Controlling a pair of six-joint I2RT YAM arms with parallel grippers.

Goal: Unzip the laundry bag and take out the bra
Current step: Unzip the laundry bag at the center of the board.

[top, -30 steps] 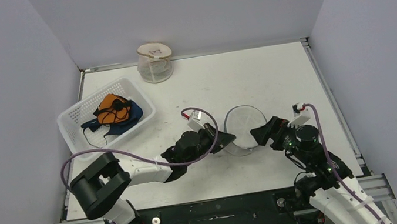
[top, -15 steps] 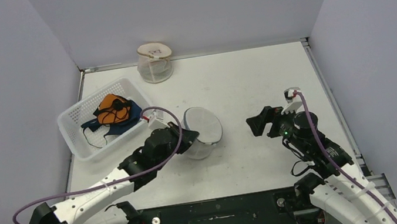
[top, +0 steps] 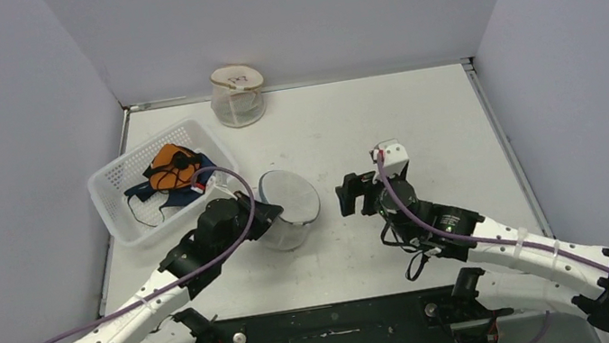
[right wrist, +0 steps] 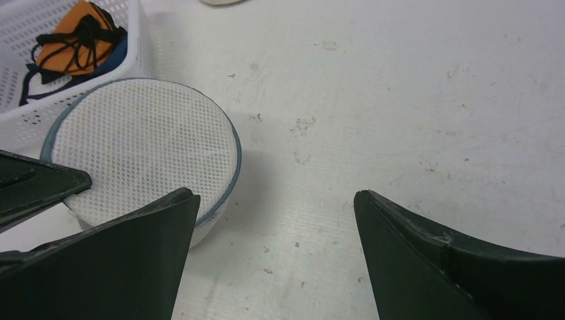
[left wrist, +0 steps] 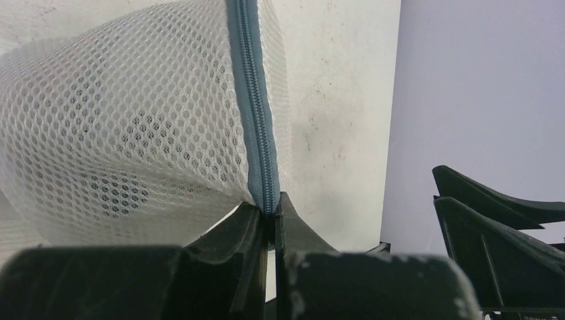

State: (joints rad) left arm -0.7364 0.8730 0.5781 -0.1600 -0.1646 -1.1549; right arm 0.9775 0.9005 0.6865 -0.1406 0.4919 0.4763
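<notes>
Zipper point(left wrist: 250, 107) in left fingers point(left wrist: 230, 237), right fingers point(right wrist: 126, 260) spread

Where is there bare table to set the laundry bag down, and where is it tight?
Widest free patch: the back right of the table, from the clear jar to the right wall. A smaller one lies between the laundry bag and the right tool. Crowded: the left, where the white basket, the left tool and the bag sit close together.
</notes>
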